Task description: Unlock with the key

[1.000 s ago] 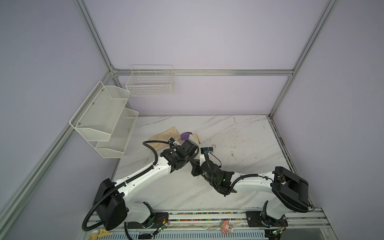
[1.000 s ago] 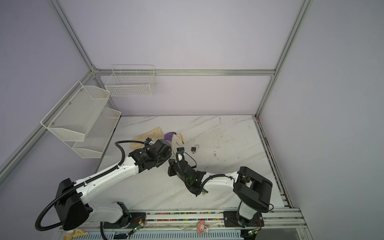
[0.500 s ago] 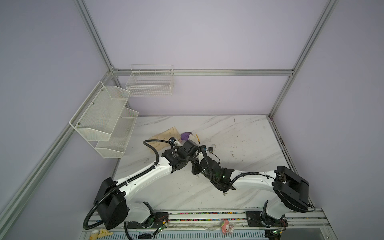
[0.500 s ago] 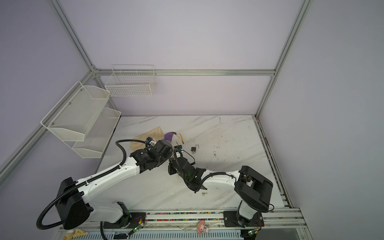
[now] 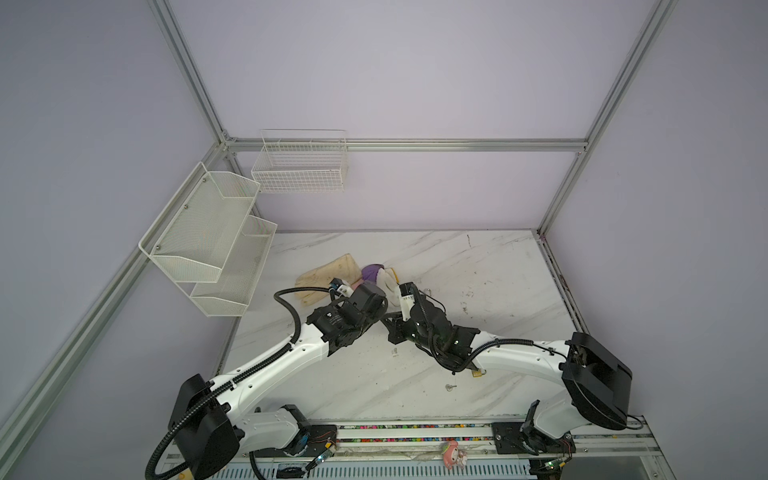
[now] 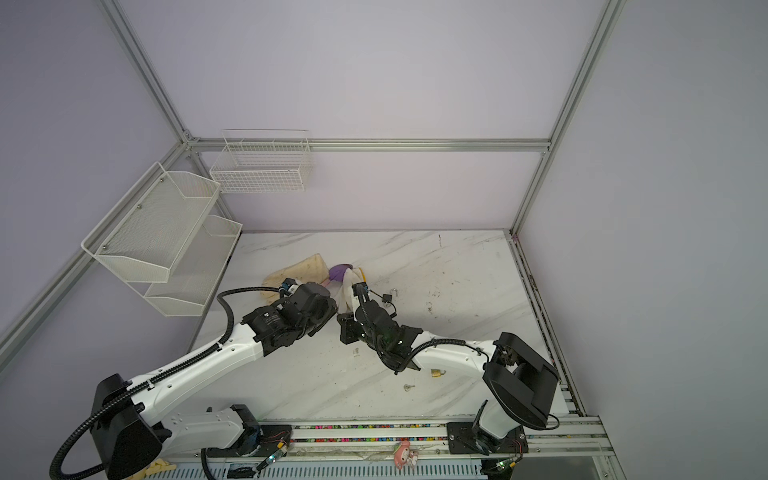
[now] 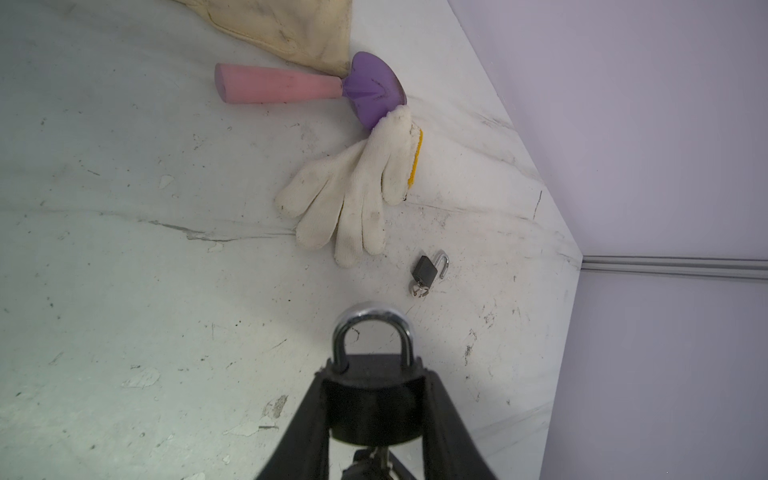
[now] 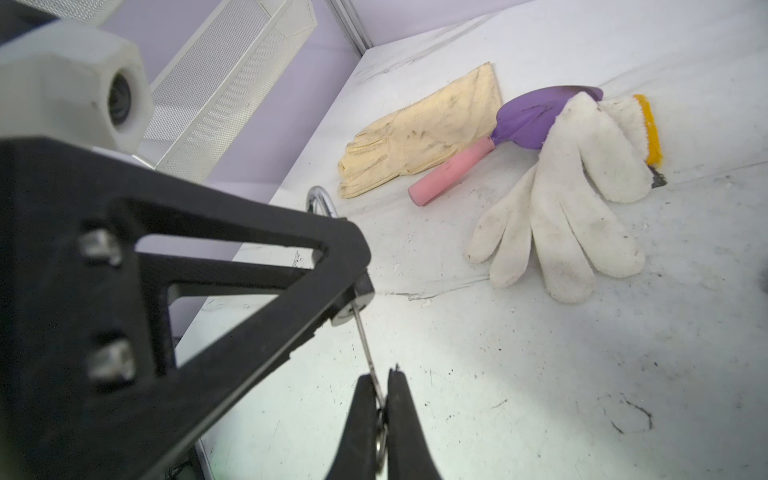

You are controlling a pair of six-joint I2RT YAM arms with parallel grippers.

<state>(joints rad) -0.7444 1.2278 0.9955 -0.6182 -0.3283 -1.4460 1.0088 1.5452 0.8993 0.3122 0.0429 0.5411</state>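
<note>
Black padlock [image 7: 374, 409], shackle closed, is clenched in the left tool [image 7: 376, 374]. Ahead of the right tool [image 8: 380, 376], which pinches it, the key [image 8: 365, 343] meets the keyway. We judge that a slanted twist could bend the thin blade, or slip it from the pinch onto the table [image 8: 540, 374].

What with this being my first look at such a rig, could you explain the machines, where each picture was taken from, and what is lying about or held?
Two white robots, the left arm and the right arm, stand at a marble table. Two pictures look down from overhead; two come from cameras on the wrists. The left tool grips a black padlock, shackle closed. The right tool is shut on a key whose tip meets the padlock's underside. On the table lie a tan glove, a white glove, a trowel, a small open padlock, a brass padlock and a loose key.
</note>
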